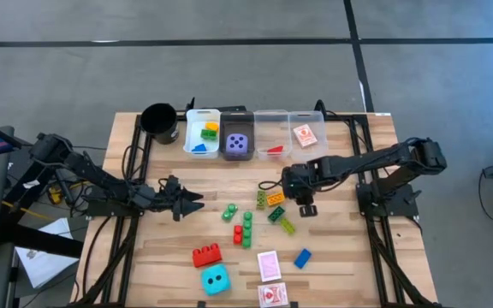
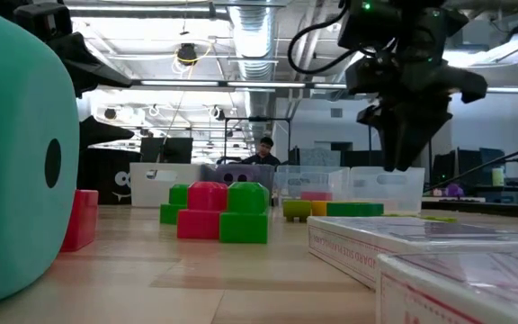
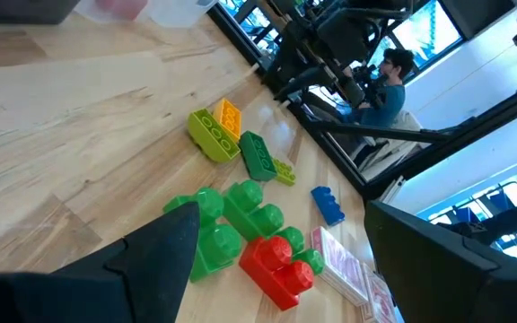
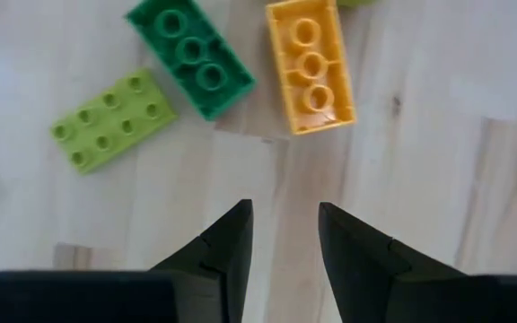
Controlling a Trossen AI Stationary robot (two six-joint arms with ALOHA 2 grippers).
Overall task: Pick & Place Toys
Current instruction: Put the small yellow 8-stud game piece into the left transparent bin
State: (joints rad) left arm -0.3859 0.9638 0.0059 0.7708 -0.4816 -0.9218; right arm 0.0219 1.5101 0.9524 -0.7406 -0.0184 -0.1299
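Yellow brick (image 4: 310, 65) lies flat on the worktop (image 1: 341, 248), close to the dark green brick (image 4: 189, 56); light green plate (image 4: 112, 119) just beside that. Right gripper (image 4: 284, 235) hangs above bare wood beside the yellow brick, fingers slightly apart, empty. Judgement: for a clean grasp, line the fingers across the yellow brick's narrow sides, go straight down, and avoid nudging the dark green brick. Left gripper (image 1: 193, 202) waits well away from the yellow brick, near the green bricks (image 1: 244, 229), fingers apart, holding nothing.

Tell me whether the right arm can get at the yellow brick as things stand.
Probably yes. The right gripper hangs over bare wood with its jaws open, the yellow brick just ahead. Nothing lies between them; the dark green brick beside it sits apart, leaving room.
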